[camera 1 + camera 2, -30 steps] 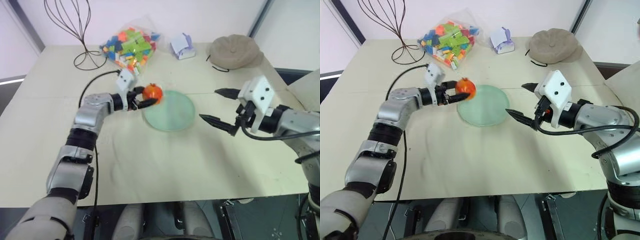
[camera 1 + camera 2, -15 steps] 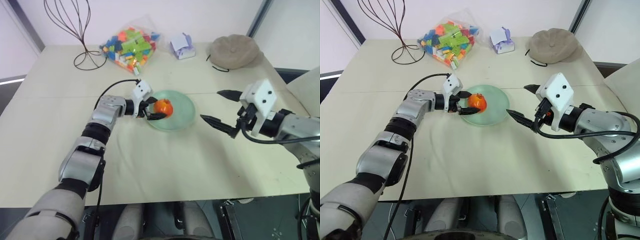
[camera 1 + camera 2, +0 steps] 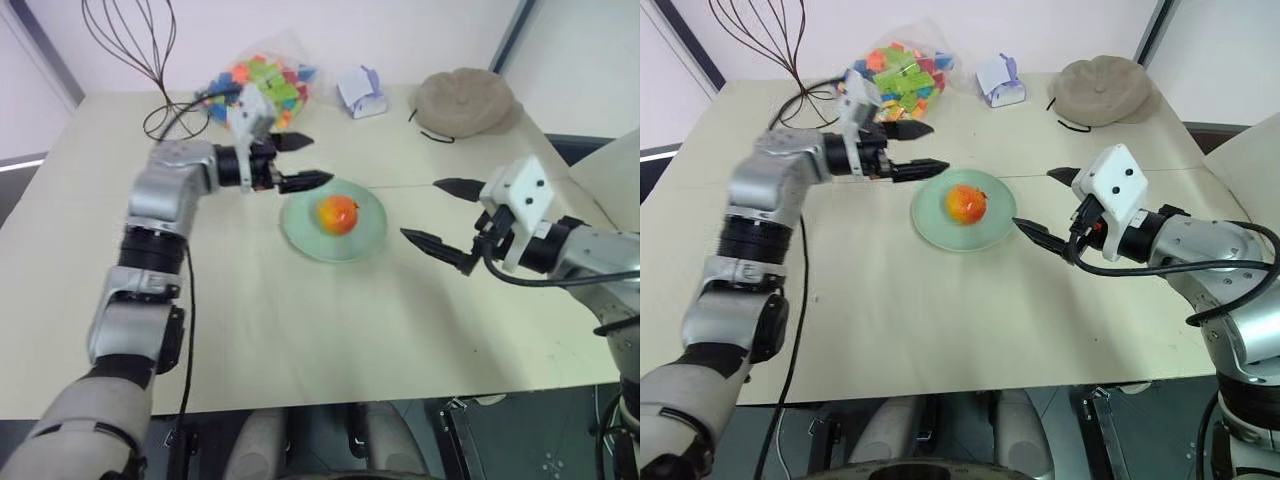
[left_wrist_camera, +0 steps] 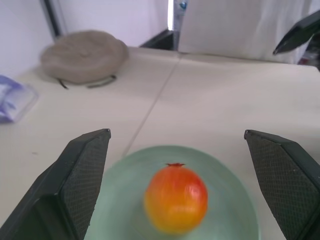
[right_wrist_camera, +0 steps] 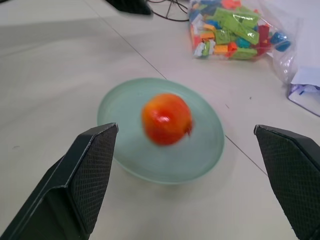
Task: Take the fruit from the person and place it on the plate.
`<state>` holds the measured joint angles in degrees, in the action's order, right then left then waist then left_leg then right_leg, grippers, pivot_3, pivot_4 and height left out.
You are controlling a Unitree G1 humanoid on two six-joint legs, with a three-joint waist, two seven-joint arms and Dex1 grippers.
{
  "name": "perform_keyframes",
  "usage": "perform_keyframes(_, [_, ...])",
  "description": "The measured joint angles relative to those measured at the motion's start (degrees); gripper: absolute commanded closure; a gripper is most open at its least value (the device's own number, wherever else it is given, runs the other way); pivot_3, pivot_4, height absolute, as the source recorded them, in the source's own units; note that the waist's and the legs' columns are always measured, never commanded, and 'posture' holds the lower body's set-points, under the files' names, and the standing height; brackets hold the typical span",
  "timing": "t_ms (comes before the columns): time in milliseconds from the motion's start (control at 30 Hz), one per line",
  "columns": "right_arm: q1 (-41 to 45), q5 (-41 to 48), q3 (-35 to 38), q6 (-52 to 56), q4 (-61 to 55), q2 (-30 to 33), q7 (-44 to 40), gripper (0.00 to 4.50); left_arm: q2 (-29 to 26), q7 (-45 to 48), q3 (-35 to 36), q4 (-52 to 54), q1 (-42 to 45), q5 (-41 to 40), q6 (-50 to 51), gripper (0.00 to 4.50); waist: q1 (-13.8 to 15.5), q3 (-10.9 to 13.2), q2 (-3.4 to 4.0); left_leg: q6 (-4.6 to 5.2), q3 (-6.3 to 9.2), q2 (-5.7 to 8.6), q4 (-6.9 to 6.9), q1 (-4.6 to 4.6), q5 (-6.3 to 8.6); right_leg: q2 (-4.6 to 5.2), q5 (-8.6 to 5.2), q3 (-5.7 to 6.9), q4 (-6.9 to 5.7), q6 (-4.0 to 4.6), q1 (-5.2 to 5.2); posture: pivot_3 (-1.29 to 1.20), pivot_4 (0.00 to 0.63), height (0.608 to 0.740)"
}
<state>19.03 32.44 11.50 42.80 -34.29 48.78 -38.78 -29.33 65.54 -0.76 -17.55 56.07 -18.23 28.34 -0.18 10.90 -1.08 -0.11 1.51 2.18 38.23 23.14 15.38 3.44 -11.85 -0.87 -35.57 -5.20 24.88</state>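
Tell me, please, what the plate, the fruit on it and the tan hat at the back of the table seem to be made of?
The plate: pale mint, semi-matte, evenly coloured; probably plastic or frosted glass, hard to say which. The fruit: glossy orange-red skin with a yellow patch and highlights; real or a plastic replica, not clear. The hat: soft, floppy, matte tan fabric that slumps into folds.

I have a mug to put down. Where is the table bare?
Bare: the near half of the table, in front of the plate. Crowded: the far edge, with brick bag, hat and wire stand.
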Motion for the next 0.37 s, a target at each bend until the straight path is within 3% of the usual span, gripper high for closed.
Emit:
perform_keyframes(233, [0.41, -1.70, -1.34, -2.49, 3.62, 1.12, -2.60, 0.00, -17.74, 2.74, 3.78, 16.33, -17.25, -2.34, 7.11, 0.01, -0.70, 0.01, 0.01, 0.00, -0.01, -0.04, -0.03, -0.06, 0.00, 0.08, -0.01, -0.04, -0.06, 0.02, 0.01, 0.00, 0.150, 0.740])
perform_keyframes(367, [0.50, -2.28, -1.92, -4.17, 5.83, 1.15, -4.02, 0.00, -22.85, 2.36, 9.46, 23.27, -25.36, -4.88, 9.19, 0.01, -0.04, 0.01, 0.01, 0.00, 0.01, -0.02, 0.00, -0.02, 0.00, 0.14, -0.01, 0.00, 0.07, 0.02, -0.06, 0.00, 0.150, 0.740])
